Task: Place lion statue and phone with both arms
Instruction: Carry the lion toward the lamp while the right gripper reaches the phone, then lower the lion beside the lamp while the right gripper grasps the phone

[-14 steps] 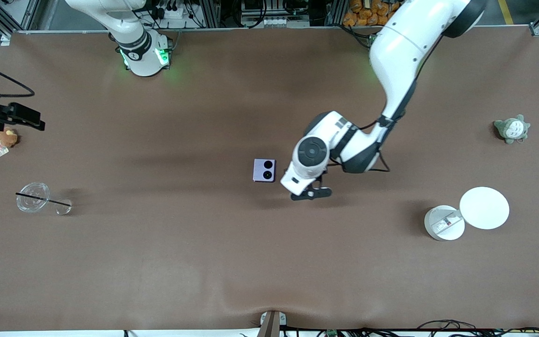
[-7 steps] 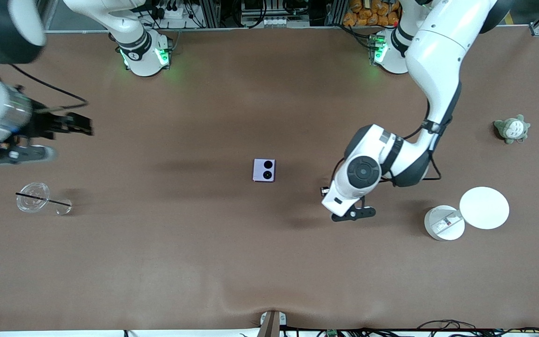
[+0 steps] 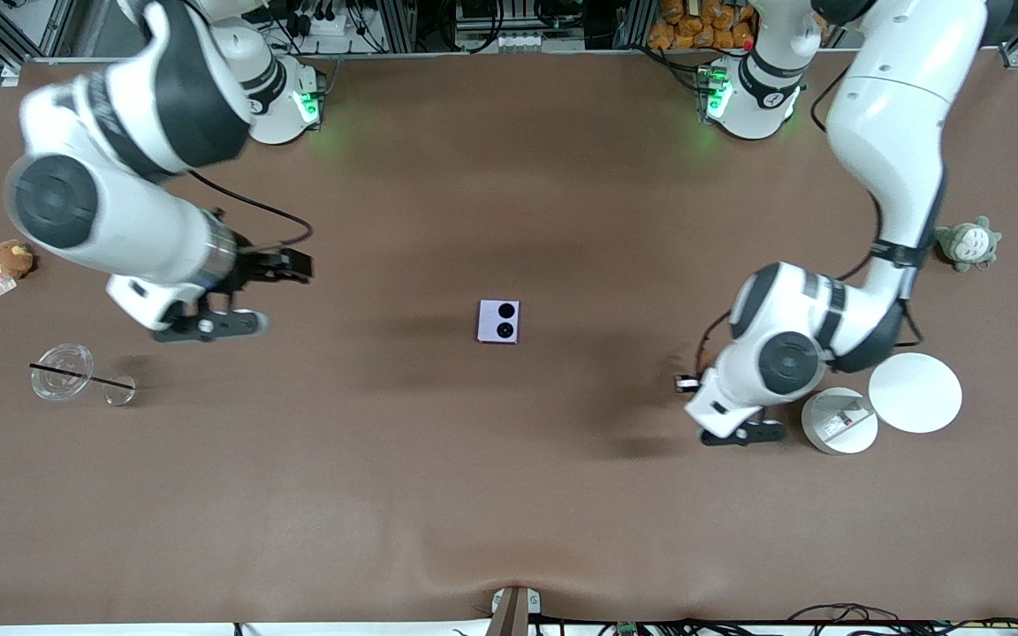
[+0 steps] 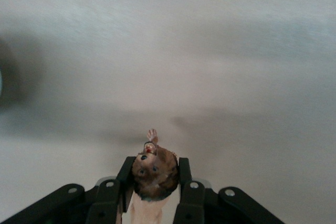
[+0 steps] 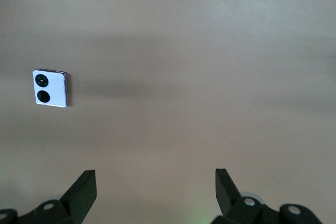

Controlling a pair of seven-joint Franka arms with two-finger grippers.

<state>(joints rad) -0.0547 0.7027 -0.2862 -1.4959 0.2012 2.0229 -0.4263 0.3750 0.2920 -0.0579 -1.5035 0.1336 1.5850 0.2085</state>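
Observation:
The lavender phone [image 3: 499,321] lies flat at the table's middle, camera circles up; it also shows in the right wrist view [image 5: 50,88]. My left gripper [image 4: 154,174] is shut on the reddish-brown lion statue [image 4: 154,167], its head sticking out between the fingers [image 4: 185,174]. In the front view the left gripper [image 3: 687,383] hangs over bare table beside the white container. My right gripper [image 3: 290,265] is open and empty [image 5: 156,182], over bare table between the clear cup and the phone.
A white round container [image 3: 838,420] and its lid [image 3: 915,392] lie at the left arm's end. A grey-green plush [image 3: 967,243] sits there too. A brown plush with tag [image 3: 11,259] and a clear cup with straw [image 3: 61,372] sit at the right arm's end.
My left gripper has moved with the lion statue from beside the phone toward the white container. My right arm has swung in from the table's end toward the middle.

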